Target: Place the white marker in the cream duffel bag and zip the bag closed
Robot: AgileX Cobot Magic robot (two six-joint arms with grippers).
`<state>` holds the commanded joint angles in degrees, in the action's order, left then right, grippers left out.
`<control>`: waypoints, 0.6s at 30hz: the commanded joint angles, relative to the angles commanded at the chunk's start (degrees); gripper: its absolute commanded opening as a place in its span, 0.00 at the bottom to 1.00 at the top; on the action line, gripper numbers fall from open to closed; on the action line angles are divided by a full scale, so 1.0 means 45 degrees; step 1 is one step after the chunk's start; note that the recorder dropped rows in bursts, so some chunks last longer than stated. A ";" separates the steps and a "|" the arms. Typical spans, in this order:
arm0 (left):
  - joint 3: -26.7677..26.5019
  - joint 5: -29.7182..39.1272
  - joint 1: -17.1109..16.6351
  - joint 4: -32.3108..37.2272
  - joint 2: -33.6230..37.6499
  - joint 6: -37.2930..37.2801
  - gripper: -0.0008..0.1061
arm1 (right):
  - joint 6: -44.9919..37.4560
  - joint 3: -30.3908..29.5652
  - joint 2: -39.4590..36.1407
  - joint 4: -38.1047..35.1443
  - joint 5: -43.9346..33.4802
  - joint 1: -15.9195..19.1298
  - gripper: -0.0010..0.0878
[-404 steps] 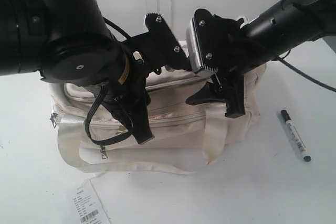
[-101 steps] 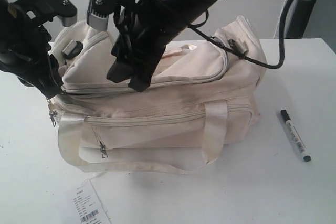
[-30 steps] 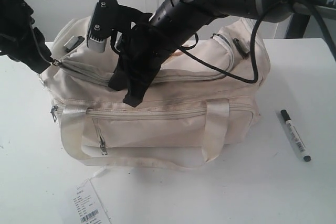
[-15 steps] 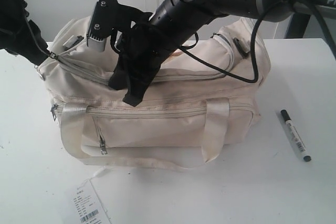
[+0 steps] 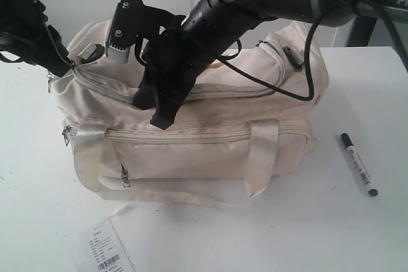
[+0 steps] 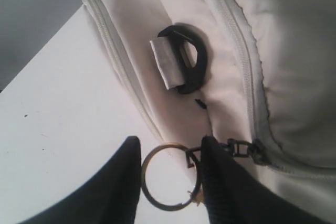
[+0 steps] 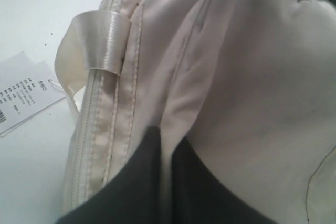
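Note:
The cream duffel bag (image 5: 210, 144) stands mid-table, its handles hanging down the front. The white marker (image 5: 358, 164), with black cap, lies on the table to the bag's right, apart from both grippers. My left gripper (image 5: 64, 62) is at the bag's left end, shut on the gold ring charm (image 6: 169, 208) that hangs from the top zip's slider (image 6: 244, 148); the ring spans the gap between both fingers. My right gripper (image 5: 156, 113) reaches across the bag's top and is shut on a fold of the cream fabric (image 7: 167, 150) above the front zip.
A white paper barcode tag (image 5: 107, 251) lies on the table in front of the bag. A black buckle with a grey strap (image 6: 191, 66) sits on the bag's left end. The right arm's cable loops over the bag top (image 5: 306, 68).
My left gripper, still holding the ring, first pulled left and then moved back right toward the bag's end, which has slackened. The right gripper has moved sideways and closed on the fabric. The marker has not moved.

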<state>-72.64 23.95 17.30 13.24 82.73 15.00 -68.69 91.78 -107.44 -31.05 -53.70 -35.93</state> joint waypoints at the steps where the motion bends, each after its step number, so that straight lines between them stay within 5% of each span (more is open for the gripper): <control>1: 0.0000 -0.0073 -0.0033 0.0000 0.0000 0.0000 0.01 | 0.0000 0.0000 0.0000 0.0000 0.0000 0.0000 0.01; 11: 0.0000 -0.1044 -0.0293 0.0023 0.0372 0.0000 0.01 | 0.0000 0.0000 0.0000 0.0000 -0.0030 0.0000 0.01; 18: 0.0000 0.0867 -0.0293 -0.0087 -0.0008 0.0051 0.01 | 0.0000 0.0000 0.0000 0.0000 -0.0085 0.0000 0.01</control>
<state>-72.64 27.85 15.98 12.85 82.69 15.23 -68.69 91.78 -107.44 -31.05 -54.08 -35.93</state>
